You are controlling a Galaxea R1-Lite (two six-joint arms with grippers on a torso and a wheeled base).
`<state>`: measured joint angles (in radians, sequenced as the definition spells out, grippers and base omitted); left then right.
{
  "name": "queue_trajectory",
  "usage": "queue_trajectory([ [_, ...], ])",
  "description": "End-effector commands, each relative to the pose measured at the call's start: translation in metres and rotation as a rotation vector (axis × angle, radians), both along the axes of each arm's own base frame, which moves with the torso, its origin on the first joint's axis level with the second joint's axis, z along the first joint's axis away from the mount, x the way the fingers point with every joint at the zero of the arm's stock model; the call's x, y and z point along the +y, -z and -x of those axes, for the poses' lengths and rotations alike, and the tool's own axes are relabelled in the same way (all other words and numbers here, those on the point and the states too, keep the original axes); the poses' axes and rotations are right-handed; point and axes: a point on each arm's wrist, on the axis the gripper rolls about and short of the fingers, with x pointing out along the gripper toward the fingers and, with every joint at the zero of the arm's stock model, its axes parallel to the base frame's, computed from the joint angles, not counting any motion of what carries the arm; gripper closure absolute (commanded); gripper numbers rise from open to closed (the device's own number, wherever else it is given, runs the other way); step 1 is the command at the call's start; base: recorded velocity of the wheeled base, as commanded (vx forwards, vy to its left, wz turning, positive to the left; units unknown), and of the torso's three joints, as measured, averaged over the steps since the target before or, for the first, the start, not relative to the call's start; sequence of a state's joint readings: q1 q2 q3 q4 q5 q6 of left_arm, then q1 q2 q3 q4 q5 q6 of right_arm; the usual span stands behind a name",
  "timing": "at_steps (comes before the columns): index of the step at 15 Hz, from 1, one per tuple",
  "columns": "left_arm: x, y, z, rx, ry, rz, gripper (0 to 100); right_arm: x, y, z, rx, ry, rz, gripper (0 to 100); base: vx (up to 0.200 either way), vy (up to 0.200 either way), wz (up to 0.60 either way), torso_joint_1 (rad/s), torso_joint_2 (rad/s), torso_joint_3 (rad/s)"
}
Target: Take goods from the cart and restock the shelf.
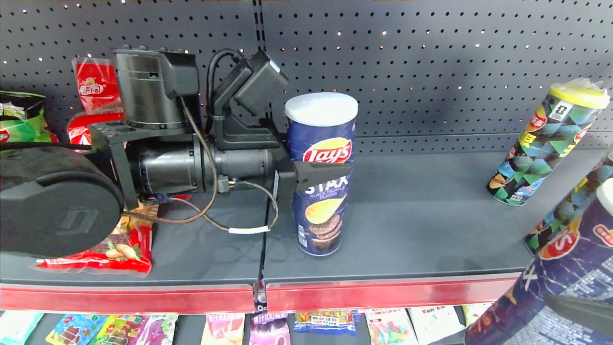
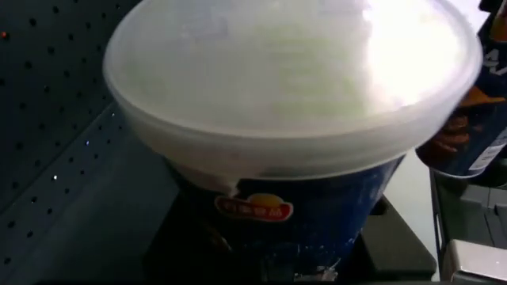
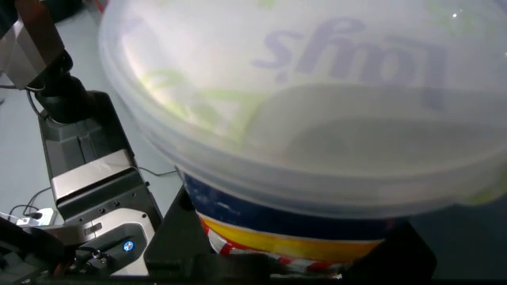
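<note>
Chip can [image 1: 322, 225] upright on shelf [image 1: 421, 215] — left gripper [image 1: 320, 173] pinching its middle, likely to keep it plumb | second can [image 1: 570, 273] clamped in right gripper [image 3: 289, 265] — ready next

Navy chip can [image 1: 320, 220] has white lid [image 1: 321, 108]; triangle-patterned can [image 1: 536, 148] has yellow lid [image 1: 578, 95].

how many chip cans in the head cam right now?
4: blue can upright on the shelf, in the left pincer; yellow-lidded can tilted, farther right; patterned can at right edge, partly behind a second blue can. More may be hidden.
</note>
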<state>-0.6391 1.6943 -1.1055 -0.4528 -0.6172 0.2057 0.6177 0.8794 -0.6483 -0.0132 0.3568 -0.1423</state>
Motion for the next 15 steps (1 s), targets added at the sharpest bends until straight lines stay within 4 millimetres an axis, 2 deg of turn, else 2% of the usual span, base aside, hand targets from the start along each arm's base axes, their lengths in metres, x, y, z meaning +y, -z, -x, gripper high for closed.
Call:
queue_trajectory([
  [1, 0.001, 0.006, 0.006, 0.015, 0.014, -0.012, 100, 0.000, -0.001, 0.000, -0.003, -0.001, -0.002, 100, 0.000, 0.000, 0.00, 0.000, 0.00, 0.000],
  [5, -0.003, 0.018, 0.010, 0.029, 0.038, -0.039, 100, -0.001, 0.000, 0.002, -0.005, -0.001, -0.004, 100, 0.000, 0.000, 0.00, 0.000, 0.00, 0.000],
  [15, -0.001, 0.029, 0.013, 0.043, 0.093, -0.061, 100, -0.001, -0.003, 0.001, -0.011, 0.001, -0.010, 100, 0.000, 0.000, 0.00, 0.000, 0.00, 0.000],
])
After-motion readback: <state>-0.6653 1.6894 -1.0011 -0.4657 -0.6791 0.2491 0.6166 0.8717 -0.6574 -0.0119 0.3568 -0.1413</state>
